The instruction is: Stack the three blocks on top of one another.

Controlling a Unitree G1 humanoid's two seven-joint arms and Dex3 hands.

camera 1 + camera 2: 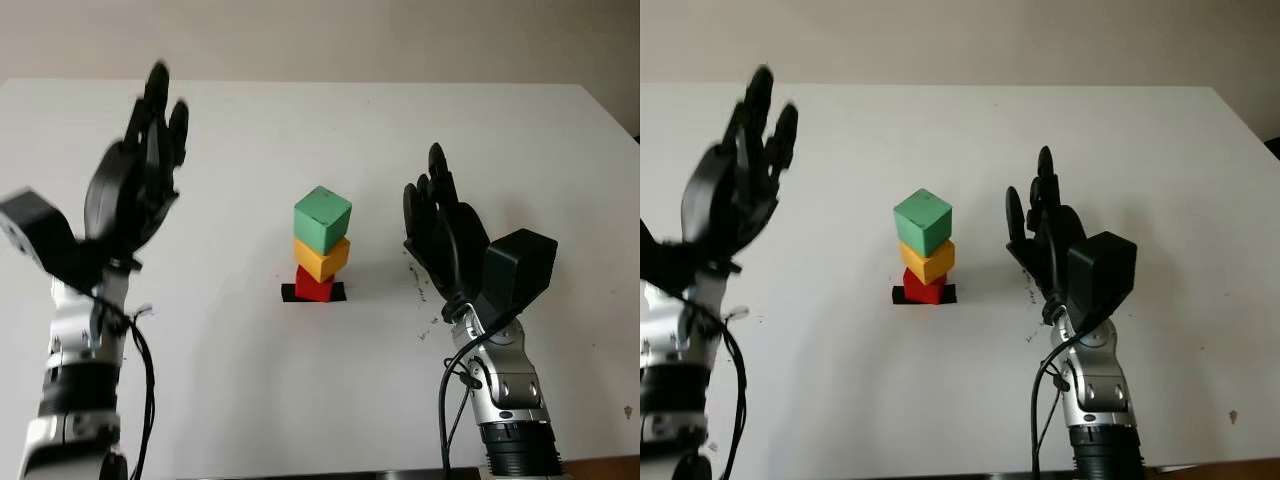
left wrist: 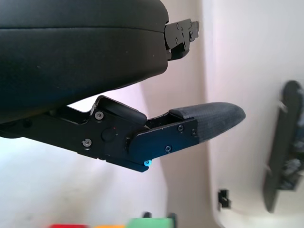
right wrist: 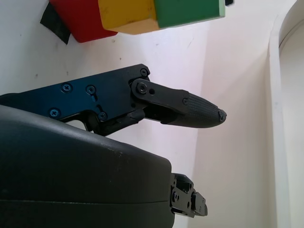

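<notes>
Three blocks stand stacked in the middle of the white table: a red block (image 1: 314, 285) at the bottom on a black tape mark (image 1: 287, 293), a yellow block (image 1: 322, 257) on it, and a green block (image 1: 322, 219) on top, each turned a little from the one below. My left hand (image 1: 150, 150) is open, raised well to the left of the stack. My right hand (image 1: 432, 205) is open, close to the stack's right side and apart from it. The right wrist view shows the red block (image 3: 83, 19), yellow block (image 3: 126, 15) and green block (image 3: 190, 12) beyond the finger (image 3: 192, 108).
The white table (image 1: 250, 130) stretches to a pale wall at the back. Small dark specks (image 1: 425, 295) mark the surface near my right hand. A dark edge runs along the table's front by my right arm.
</notes>
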